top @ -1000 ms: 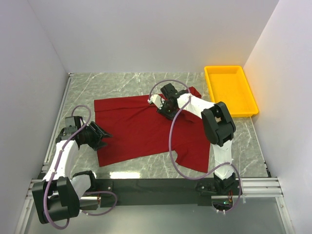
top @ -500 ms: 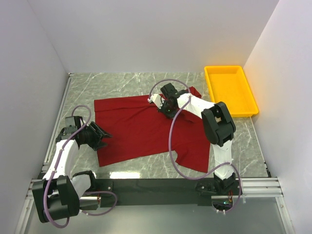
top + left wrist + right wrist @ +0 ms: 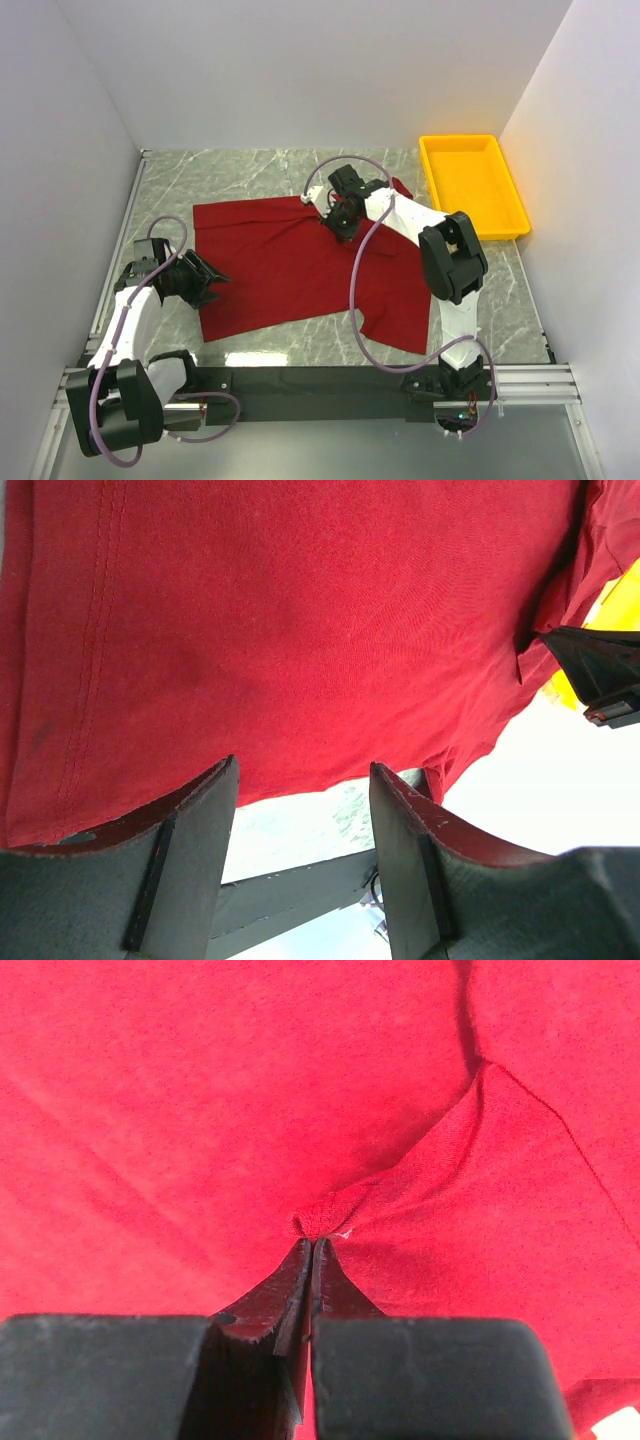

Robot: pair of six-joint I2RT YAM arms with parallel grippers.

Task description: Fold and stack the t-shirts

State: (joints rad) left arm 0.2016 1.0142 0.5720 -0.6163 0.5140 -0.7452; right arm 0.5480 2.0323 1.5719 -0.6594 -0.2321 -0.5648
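**A:** Start at the left. Where is the left gripper [image 3: 208, 280]?

**B:** At the t-shirt's [image 3: 290, 262] left edge, down low near its near-left corner. Its jaws stand well apart. In the left wrist view the red hem runs right along the two fingertips [image 3: 228, 772], though I can't tell whether they actually touch the cloth.

**A:** And the t-shirt itself?

**B:** It is spread out mostly flat on the marble tabletop [image 3: 250, 168], dark red, its long side running left to right. One sleeve sticks out at its near-right corner.

**A:** The right gripper [image 3: 337, 222]?

**B:** Low over the t-shirt, well in from its far edge, a little right of its middle. The jaws are pressed together on a small pucker of red cloth. In the right wrist view, creases run outward from that pinch [image 3: 312, 1222].

**A:** Anything further right?

**B:** A yellow tray [image 3: 470, 182], beyond the t-shirt's far-right corner and apart from it.
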